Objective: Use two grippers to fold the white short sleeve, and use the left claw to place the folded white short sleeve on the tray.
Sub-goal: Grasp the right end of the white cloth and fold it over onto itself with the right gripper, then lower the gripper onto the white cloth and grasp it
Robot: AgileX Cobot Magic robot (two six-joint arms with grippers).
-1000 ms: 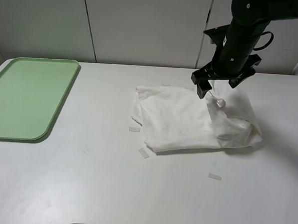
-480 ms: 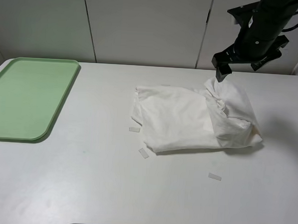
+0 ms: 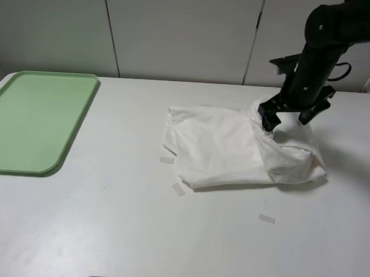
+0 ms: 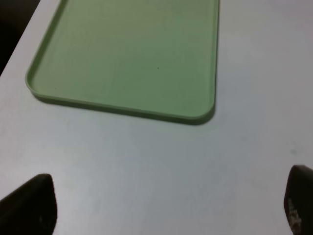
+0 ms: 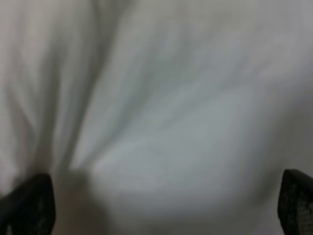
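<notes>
Exterior high view is showing the white desk (image 3: 105, 233) carrying everything. The white short sleeve (image 3: 222, 146) is lying on it in a rumpled, partly folded heap to the right of the middle, flatter on its left part and bunching higher toward its right end, well apart from the tray. The tray (image 3: 31, 121), pale green with a low rim, is sitting flat at the desk's left edge. The black right arm (image 3: 317, 52) is reaching down from the upper right. The right claw (image 3: 288, 118) is hanging at the far right part of the shirt with its jaws standing spread wide and gripping nothing; whether its tips are touching the cloth cannot be told. The right wrist view is showing its two dark fingertips (image 5: 27, 205) far apart, with blurred white folds filling the space between and beyond them. The left wrist view is showing the left claw (image 4: 164, 205) likewise standing wide open and holding nothing, its fingertips (image 4: 29, 205) hovering over bare desk near a rounded corner of the tray. Three small white tape strips are lying on the desk, two (image 3: 178, 189) just beside the shirt's left and near edges and one (image 3: 266, 218) nearer the front.
</notes>
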